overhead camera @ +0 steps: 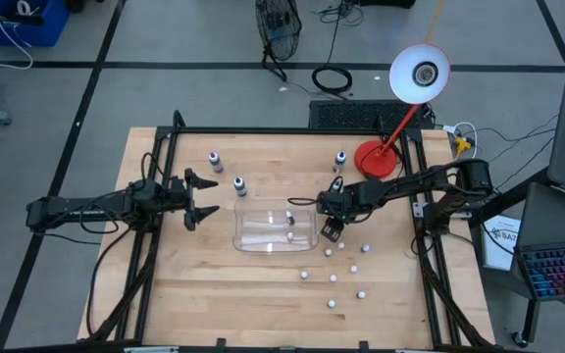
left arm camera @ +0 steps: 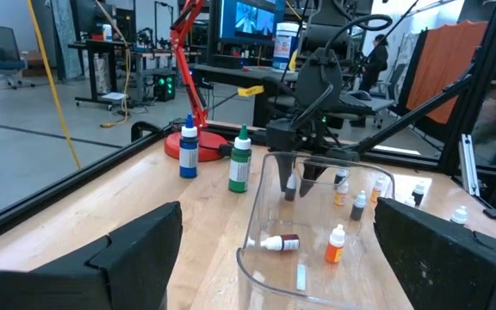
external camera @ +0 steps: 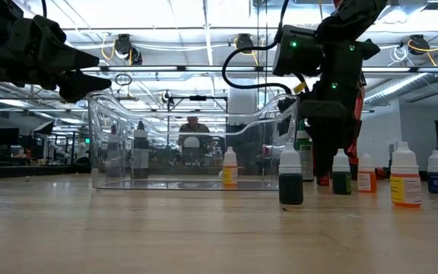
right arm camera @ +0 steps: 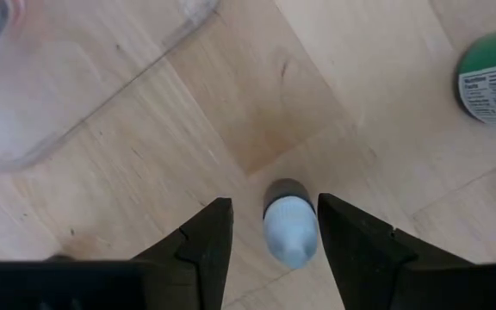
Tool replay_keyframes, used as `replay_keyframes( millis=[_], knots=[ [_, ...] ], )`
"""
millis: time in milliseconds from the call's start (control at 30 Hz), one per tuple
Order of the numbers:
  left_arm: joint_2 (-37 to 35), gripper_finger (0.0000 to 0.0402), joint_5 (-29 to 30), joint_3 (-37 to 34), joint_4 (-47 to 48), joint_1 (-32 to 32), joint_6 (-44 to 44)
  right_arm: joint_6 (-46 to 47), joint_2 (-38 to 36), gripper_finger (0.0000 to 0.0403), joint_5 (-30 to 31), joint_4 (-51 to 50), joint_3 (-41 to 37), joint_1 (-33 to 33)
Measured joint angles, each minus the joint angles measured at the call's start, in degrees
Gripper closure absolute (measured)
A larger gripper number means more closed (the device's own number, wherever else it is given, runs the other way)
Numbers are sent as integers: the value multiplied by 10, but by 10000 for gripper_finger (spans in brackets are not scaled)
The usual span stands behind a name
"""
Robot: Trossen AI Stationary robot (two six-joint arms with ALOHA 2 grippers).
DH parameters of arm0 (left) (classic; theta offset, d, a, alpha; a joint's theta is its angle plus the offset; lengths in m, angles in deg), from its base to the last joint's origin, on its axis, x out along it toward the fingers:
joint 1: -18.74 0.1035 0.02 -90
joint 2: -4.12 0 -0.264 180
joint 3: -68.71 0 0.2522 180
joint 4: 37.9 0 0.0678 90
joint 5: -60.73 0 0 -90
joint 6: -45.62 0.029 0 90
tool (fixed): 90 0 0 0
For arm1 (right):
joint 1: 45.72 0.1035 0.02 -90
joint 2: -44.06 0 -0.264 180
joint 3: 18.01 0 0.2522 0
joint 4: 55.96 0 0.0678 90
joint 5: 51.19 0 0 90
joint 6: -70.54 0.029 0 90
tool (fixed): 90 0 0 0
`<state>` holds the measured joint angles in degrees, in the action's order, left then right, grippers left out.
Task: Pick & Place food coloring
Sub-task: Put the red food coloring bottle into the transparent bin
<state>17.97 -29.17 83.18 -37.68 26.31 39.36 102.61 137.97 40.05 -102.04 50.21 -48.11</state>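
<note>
The food coloring bottles are tiny, with white caps. Several stand loose on the wood [overhead camera: 354,267] right of a clear tray [overhead camera: 263,240]. One bottle lies inside the tray [left arm camera: 280,244] and an orange one [left arm camera: 336,244] stands beside it. My right gripper [right arm camera: 274,207] points steeply down just off the tray's right end, open, with its fingers on either side of a dark-bodied bottle [right arm camera: 289,226] that stands on the table. At the table's left my left gripper [overhead camera: 207,199] waits level and open, holding nothing. My right gripper comes from above around the small bottle's white cap [right arm camera: 291,241]. One finger [right arm camera: 351,250] shows right against the cap; the other [right arm camera: 205,250] stands apart from it, with bare wood between. Whether the close finger touches the cap, I cannot tell.
Three larger bottles stand toward the far edge [overhead camera: 215,160] [overhead camera: 239,184] [overhead camera: 340,160]. A red desk lamp [overhead camera: 376,157] stands at the far right. A green-labelled bottle [right arm camera: 493,73] is close to my right gripper. Black frame rails [overhead camera: 155,245] run along the table's left and right sides.
</note>
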Motion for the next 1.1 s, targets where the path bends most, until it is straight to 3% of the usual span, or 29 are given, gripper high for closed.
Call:
replay_keyframes(
  millis=[300,600,667,900,1100],
  knots=[
    [0,23,0,0,0,0,0,-1,0,249,2,0,0,-2],
    [0,23,0,0,0,0,0,-31,0,348,2,1,0,-2],
    [0,23,0,0,0,0,0,-49,0,349,7,7,0,1],
    [0,23,0,0,0,0,0,-75,-17,349,71,-2,6,27],
    [0,23,0,0,0,0,0,-71,-37,349,135,-87,85,73]
  ],
)
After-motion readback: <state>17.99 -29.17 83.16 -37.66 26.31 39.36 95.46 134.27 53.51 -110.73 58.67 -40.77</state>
